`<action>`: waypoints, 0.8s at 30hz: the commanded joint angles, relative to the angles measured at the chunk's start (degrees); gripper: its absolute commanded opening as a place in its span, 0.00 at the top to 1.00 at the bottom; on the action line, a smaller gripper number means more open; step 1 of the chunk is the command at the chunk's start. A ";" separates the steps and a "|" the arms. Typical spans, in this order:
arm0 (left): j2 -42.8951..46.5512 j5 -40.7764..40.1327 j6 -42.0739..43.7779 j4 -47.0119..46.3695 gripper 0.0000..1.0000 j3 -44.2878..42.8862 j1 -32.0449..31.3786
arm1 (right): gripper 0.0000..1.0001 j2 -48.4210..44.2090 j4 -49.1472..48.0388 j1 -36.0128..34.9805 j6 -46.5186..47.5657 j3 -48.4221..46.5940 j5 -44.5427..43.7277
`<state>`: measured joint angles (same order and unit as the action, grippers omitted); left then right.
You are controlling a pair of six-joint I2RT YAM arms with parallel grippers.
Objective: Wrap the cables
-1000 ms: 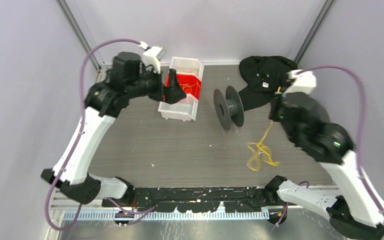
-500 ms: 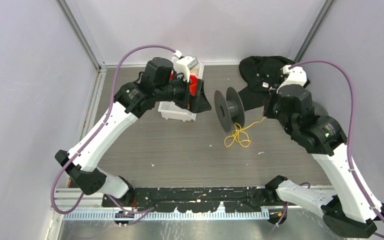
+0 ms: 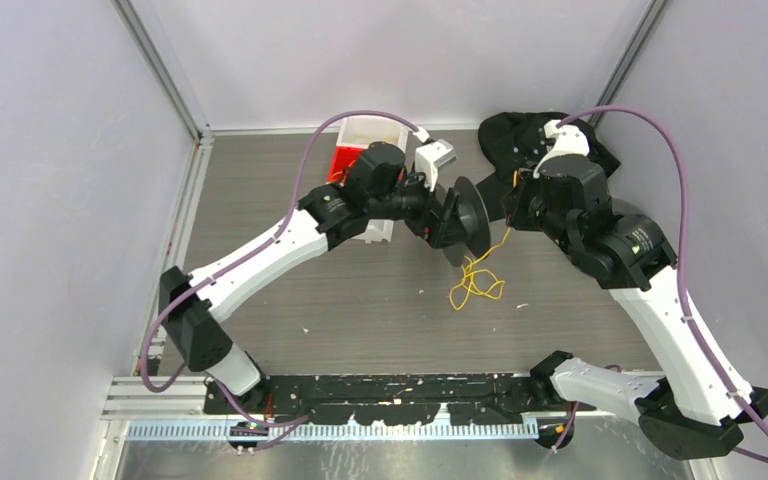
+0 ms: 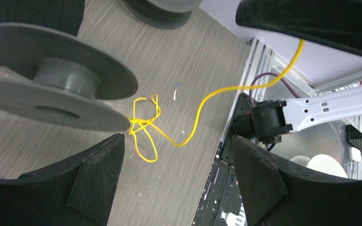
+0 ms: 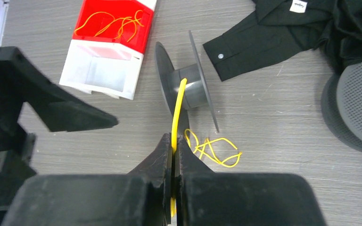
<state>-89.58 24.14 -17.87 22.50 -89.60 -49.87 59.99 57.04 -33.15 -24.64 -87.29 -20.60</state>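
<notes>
Right gripper (image 5: pixel 173 141) was clamped tight on the yellow cable (image 5: pixel 177 106), its loose tangle lying on the table (image 4: pixel 188 47) beside the spool (image 4: pixel 61 80). Left gripper (image 4: pixel 177 140) stood wide, seemingly just short of that spool.

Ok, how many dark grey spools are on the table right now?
2. One dark grey plastic spool stands on its rims mid-table; the second spool lies flat beside the crumpled black shirt. More may hide behind the arms.

No legible text, white tag (image 5: pixel 300 6) on black shirt (image 5: pixel 268 35), print unreadable
</notes>
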 commanded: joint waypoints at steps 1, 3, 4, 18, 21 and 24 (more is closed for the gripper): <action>-1.25 3.50 -1.71 -12.56 0.15 0.85 -0.67 | 1.00 -0.51 -3.15 0.26 -2.28 -0.09 2.68; -2.54 5.13 -3.02 -14.54 0.15 0.52 -0.82 | 1.00 -0.48 -3.09 0.20 -2.74 -0.23 3.13; -3.24 5.80 -3.34 -15.00 0.15 0.26 -1.07 | 1.00 -0.31 -2.96 0.22 -3.00 -0.39 3.31; -0.21 15.47 -11.86 -35.72 0.17 11.74 -3.33 | 1.00 1.97 -1.43 0.68 -7.30 -2.24 6.09; -1.09 12.91 -12.78 -36.90 0.21 11.37 -3.93 | 1.00 2.14 -1.91 0.69 -8.13 -1.78 6.70; -2.12 10.61 -13.60 -37.43 0.28 10.83 -4.42 | 1.00 2.07 -2.32 0.68 -9.01 -1.51 6.93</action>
<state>-92.75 36.88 -29.63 -8.29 -77.43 -53.43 62.28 57.04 -32.75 -31.55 -87.31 -14.79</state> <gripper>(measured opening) 0.757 0.036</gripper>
